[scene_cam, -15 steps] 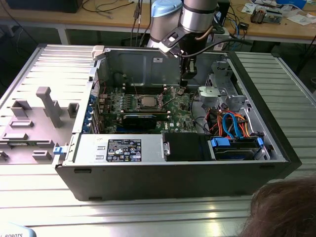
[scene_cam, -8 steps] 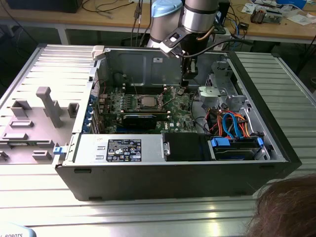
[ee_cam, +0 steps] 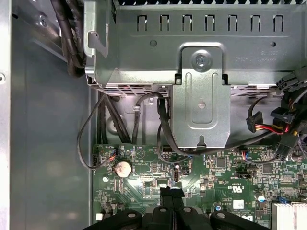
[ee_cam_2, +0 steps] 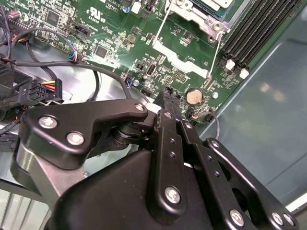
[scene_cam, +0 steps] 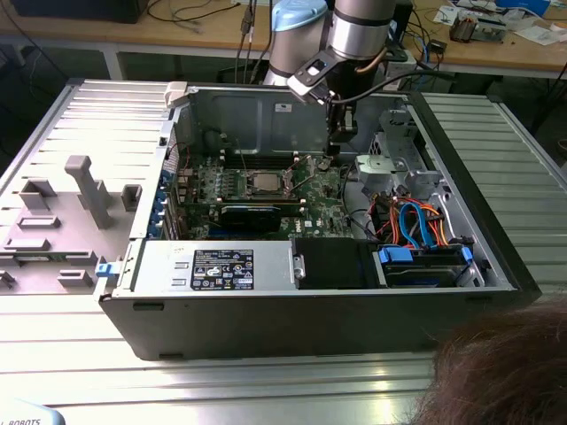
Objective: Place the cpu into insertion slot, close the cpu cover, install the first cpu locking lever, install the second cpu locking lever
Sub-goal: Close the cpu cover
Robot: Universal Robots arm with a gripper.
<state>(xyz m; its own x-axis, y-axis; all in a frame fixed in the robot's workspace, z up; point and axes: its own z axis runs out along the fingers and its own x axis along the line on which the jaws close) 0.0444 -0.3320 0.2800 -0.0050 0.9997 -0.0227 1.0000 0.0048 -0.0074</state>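
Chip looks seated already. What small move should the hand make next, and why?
Probably shift the hand across the board toward the nearer wire lever. The hand is shut and empty beside the coin battery, apart from the socket, and that lever appears to stick out unlatched.

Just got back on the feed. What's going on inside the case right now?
The arm's gripper is inside the open computer case, fingers shut on nothing, hovering over the green motherboard near the round coin battery. The cpu already sits in the insertion slot. The thin wire locking levers beside it appear raised, not yet latched.
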